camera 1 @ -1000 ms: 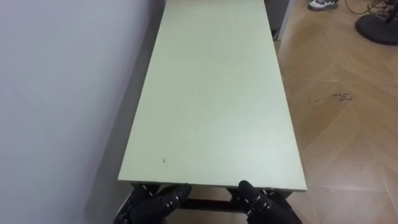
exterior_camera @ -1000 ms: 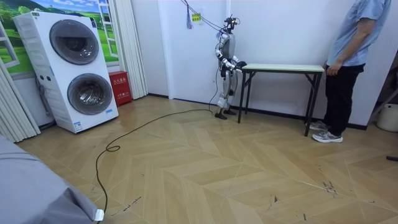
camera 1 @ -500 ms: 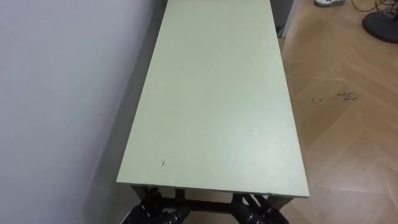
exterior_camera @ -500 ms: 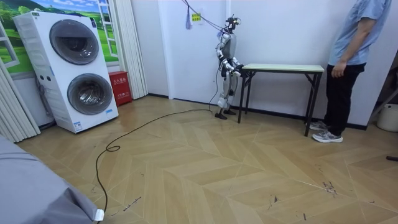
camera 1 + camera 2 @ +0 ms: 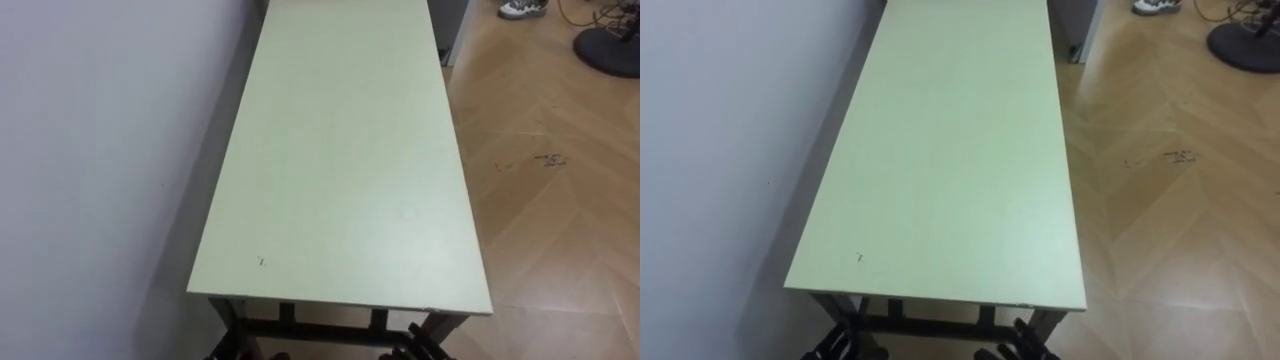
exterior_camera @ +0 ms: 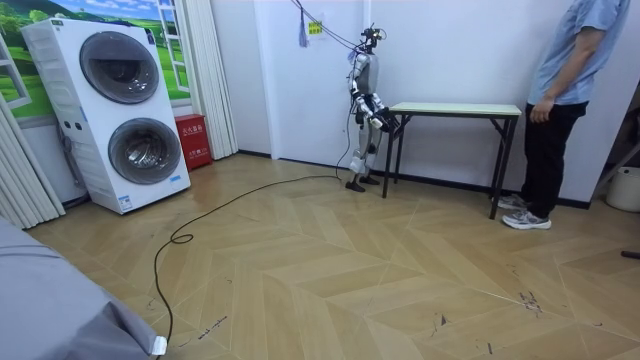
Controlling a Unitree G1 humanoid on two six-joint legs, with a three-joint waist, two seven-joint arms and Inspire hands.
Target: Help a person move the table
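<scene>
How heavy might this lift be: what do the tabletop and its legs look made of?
The tabletop looks like laminated board: pale green, matte and uniformly smooth, with a thin flat edge. No grain shows, so the core is uncertain. The legs are probably painted metal: dark, slim, straight bars.

You're in a home-style laundry room.
At the room view's left you see stacked washing machines [image 6: 128,112] beside curtains [image 6: 205,75], on herringbone wood floor [image 6: 330,270].
</scene>
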